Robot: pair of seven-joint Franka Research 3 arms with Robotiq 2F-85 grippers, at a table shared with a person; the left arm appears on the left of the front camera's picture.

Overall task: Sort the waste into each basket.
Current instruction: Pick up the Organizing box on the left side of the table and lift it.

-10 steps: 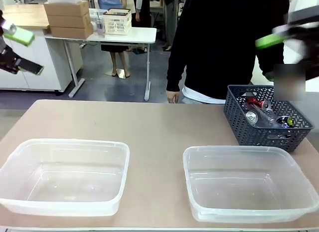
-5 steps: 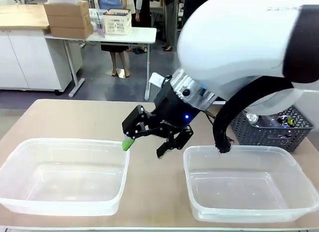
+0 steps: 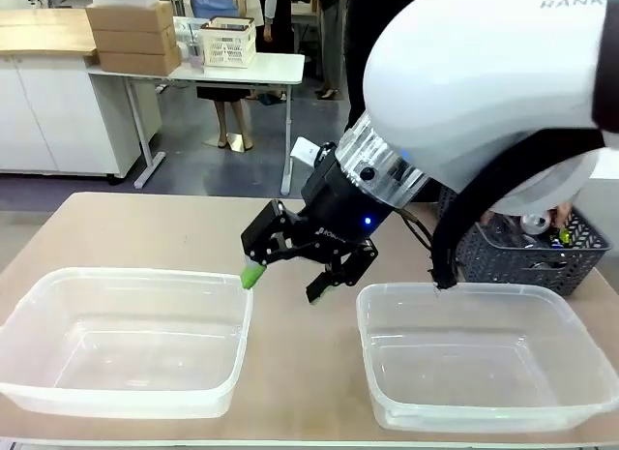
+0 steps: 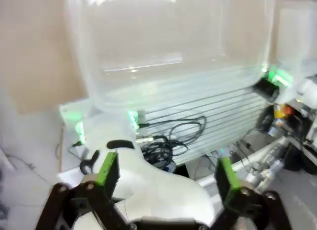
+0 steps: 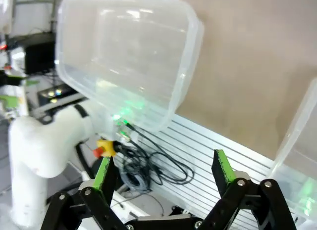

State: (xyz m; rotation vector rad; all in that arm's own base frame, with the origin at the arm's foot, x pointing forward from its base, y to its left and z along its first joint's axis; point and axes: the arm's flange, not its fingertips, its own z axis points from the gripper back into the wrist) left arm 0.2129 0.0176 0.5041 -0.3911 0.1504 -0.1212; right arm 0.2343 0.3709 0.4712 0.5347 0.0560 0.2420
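Front view: right gripper (image 3: 282,285) gapes wide, empty, with left tub (image 3: 126,273) at 8 o'clock and right tub (image 3: 464,287) at 4. Left wrist view: left gripper (image 4: 166,170) spread wide, empty.

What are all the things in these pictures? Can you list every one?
left clear tub: one, see-through, near left, empty
right clear tub: one, see-through, near right, empty
basket: one, dark grey, far right
waste: count unclear, silvery, inside the basket, mostly hidden
table: one, tan
cardboard boxes: a stack, brown, far back
right gripper: black, green pads, open, between the tubs
left gripper: black, green pads, open, empty
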